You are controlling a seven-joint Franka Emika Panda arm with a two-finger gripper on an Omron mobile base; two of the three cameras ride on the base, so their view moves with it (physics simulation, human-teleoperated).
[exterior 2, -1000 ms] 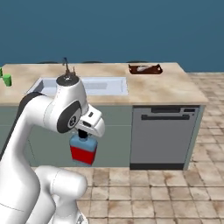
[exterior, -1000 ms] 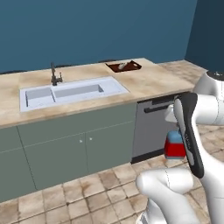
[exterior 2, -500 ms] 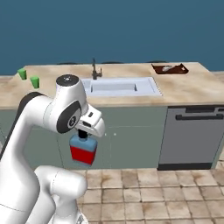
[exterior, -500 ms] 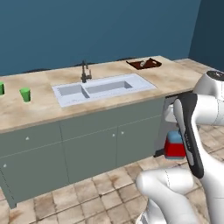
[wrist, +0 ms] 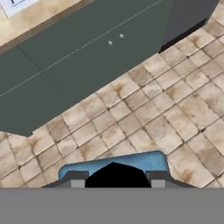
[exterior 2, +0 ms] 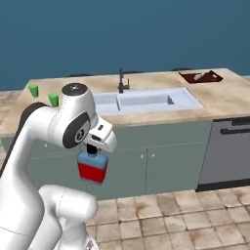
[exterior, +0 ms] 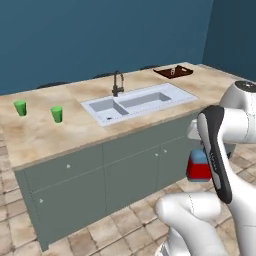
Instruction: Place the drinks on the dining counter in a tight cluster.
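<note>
A squat blue bottle with a red label and black cap hangs in front of my arm, above the tiled floor, with my gripper shut on its cap. In the left base view the same bottle peeks out from behind my forearm. The hand view looks down over the bottle's blue shoulder, with my gripper closed around the black cap. The dining counter, beige marble on a grey-green base, runs across ahead of me, higher than the bottle. No other drinks are in sight.
An inset white sink with a black faucet sits mid-counter. Two green cups stand at its left end, and a dark brown tray lies at the far right. A dishwasher front sits under the right end.
The whole picture has slid rightward, so the base has driven left along the counter. The green cups have come into view. The bottle stays gripped in the same pose.
</note>
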